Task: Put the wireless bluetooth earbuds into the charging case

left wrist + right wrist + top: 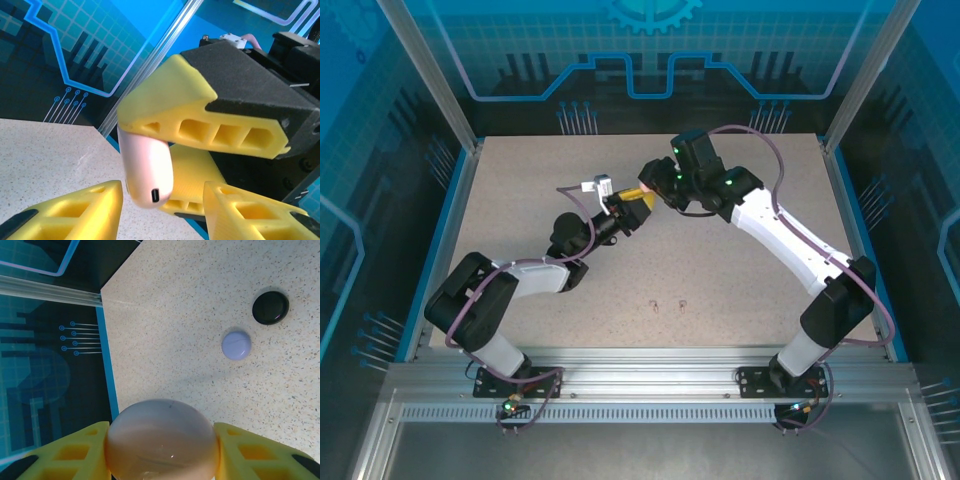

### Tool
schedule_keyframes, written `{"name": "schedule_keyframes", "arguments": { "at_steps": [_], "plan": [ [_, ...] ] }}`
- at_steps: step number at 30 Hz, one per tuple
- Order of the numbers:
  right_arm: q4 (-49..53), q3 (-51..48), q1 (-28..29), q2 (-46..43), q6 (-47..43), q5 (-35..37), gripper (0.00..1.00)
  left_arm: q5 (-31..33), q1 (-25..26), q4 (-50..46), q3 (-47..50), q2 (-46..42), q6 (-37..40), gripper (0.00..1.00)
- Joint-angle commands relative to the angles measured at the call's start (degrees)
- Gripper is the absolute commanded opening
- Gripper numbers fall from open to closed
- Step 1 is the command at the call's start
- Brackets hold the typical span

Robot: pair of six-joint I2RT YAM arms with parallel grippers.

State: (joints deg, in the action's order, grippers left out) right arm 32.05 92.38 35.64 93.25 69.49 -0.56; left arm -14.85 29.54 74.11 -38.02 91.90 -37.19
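My right gripper [162, 452] is shut on a round pale pinkish-beige charging case [162, 440], a yellow finger pressing each side. In the left wrist view the same case [147, 172] hangs closed, port end down, under the right gripper's yellow fingers [200, 125]. My left gripper [162, 212] is open, its fingers standing apart on either side of the case without touching it. From above, both grippers meet over the middle of the table, left [628, 210] and right [655, 190]. Two tiny pale earbuds [655, 301] [681, 301] lie on the table nearer the front.
A black round case [270, 307] and a lavender round case [236, 344] lie closed on the speckled table [175, 315]. A blue rim [107, 370] and dark and blue circuit-patterned walls border the table on the left and back.
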Motion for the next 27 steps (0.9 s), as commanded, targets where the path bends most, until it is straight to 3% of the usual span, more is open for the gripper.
{"name": "schedule_keyframes", "arguments": {
  "at_steps": [1, 11, 27],
  "plan": [
    [-0.68, 1.66, 1.08, 0.85, 0.63, -0.98, 0.45, -0.93, 0.36, 3.59, -0.54, 0.98, -0.17, 0.45],
    [-0.85, 1.24, 1.29, 0.47, 0.58, -1.2, 0.44, -0.66, 0.38, 4.67, -1.05, 1.77, -0.19, 0.34],
    [-1.2, 0.8, 1.53, 0.61, 0.72, -1.54, 0.44, 0.04, 0.35, 6.01, -2.06, 1.79, 0.31, 0.38]
  ]
}}
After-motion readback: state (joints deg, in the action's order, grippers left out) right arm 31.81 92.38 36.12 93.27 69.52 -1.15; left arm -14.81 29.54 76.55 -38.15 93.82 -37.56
